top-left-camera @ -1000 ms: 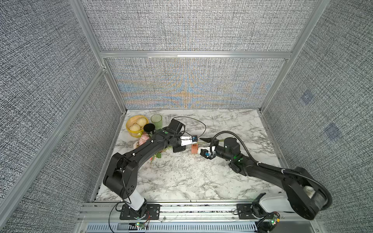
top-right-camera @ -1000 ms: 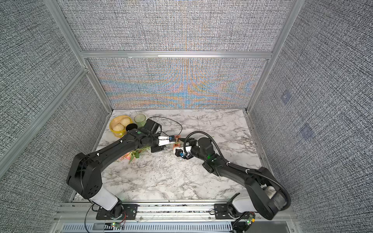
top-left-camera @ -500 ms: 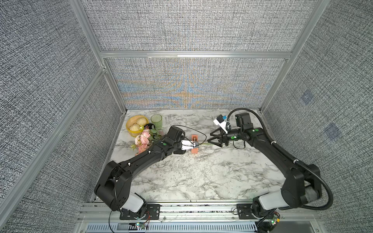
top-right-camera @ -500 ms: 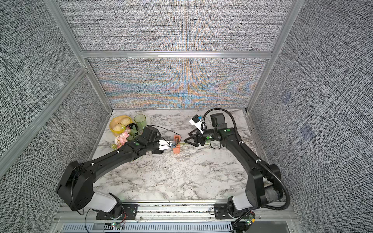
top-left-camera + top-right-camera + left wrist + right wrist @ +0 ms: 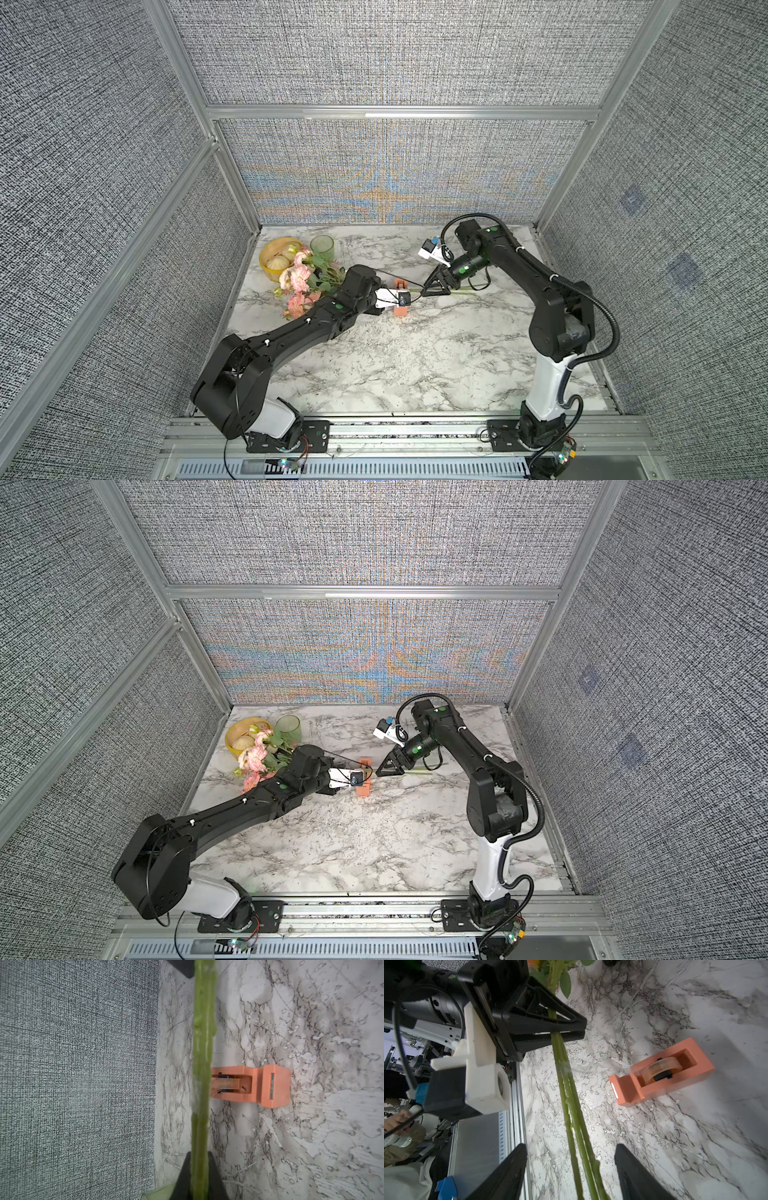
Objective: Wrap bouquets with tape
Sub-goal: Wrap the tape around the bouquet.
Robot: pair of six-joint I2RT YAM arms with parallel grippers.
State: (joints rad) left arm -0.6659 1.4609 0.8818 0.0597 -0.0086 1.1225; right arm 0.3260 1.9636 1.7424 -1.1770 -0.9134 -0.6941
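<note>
Beside salmon tape (image 5: 256,1084), pink bouquet (image 5: 300,279), green stems (image 5: 572,1105)

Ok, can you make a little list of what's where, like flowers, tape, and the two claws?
flowers: pink bunch, long green stems
left claw: shut on the stems
right claw: open, either side of the stems
tape dispenser: orange, on the table beside the stems
far corner: yellow bowl, green cup

Two black jointed arms (image 5: 299,332), white base links (image 5: 544,386), green dots (image 5: 338,307), looping black cables (image 5: 616,332), white camera brackets (image 5: 477,1049), triangular black pincers (image 5: 582,1030)
</note>
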